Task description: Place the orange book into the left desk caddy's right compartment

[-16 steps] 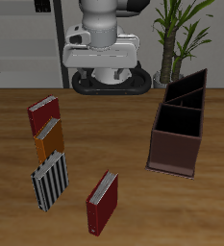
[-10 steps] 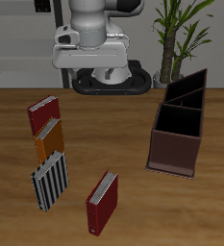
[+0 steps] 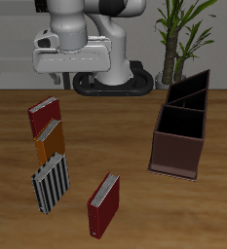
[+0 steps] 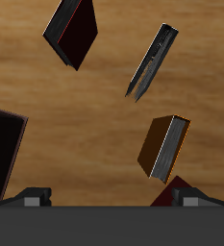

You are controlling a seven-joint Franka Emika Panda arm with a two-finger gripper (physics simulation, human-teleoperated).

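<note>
While the orange book [image 3: 49, 141] stands on the bench [image 3: 125, 156] below and forward of the claw [image 4: 112, 197], its long axis running front-to-back, the claw hangs spread wide and empty; the left desk caddy [image 3: 179, 131] sits well apart.

The exterior view looks down from above the table's front edge toward the robot. The wrist view looks down from high over the table [image 4: 104, 106]; both share the orange book [image 3: 49, 141].
</note>
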